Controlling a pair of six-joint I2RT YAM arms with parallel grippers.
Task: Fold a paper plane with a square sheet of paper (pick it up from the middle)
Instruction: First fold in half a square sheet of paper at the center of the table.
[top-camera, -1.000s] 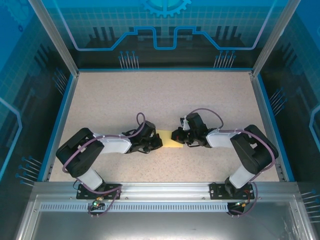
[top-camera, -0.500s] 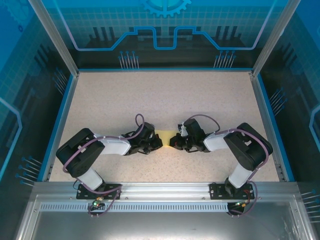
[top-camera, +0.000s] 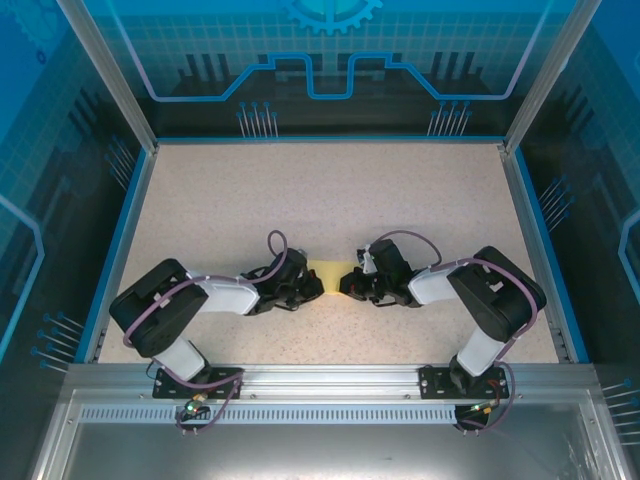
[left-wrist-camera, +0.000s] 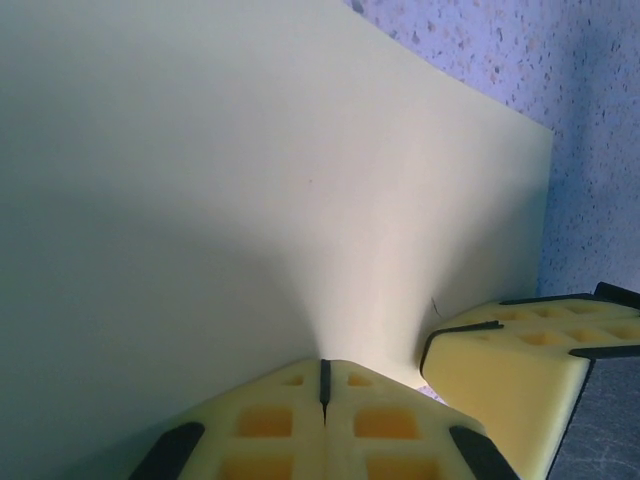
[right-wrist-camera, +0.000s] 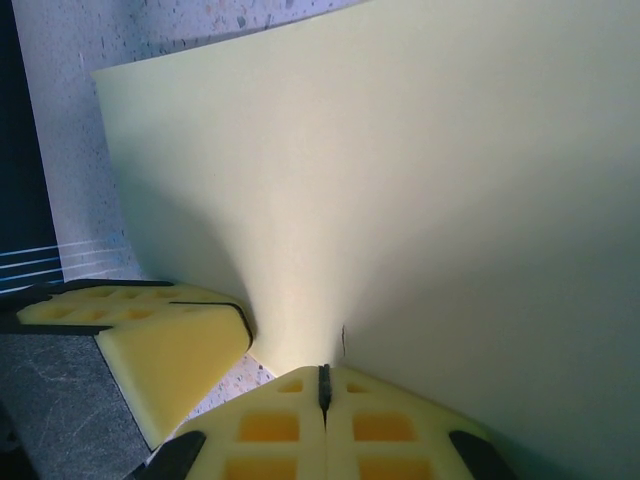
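On the tabletop (top-camera: 400, 200), the left gripper (left-wrist-camera: 322, 375) at 8 o'clock and the right gripper (right-wrist-camera: 322, 378) at 4 o'clock pinch the square sheet of paper (top-camera: 332, 270) between their fingers, seemingly to raise its middle.

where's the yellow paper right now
In the top view the square sheet of paper sits mid-table, pinched by the left gripper and the right gripper close together at its front edge.

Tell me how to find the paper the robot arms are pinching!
Find the speckled table inside the blue frame. Near its middle, the left gripper and right gripper meet tip to tip. The square sheet of paper pinched between them is thin, plain and pale yellow, unlike the black-and-white arms.
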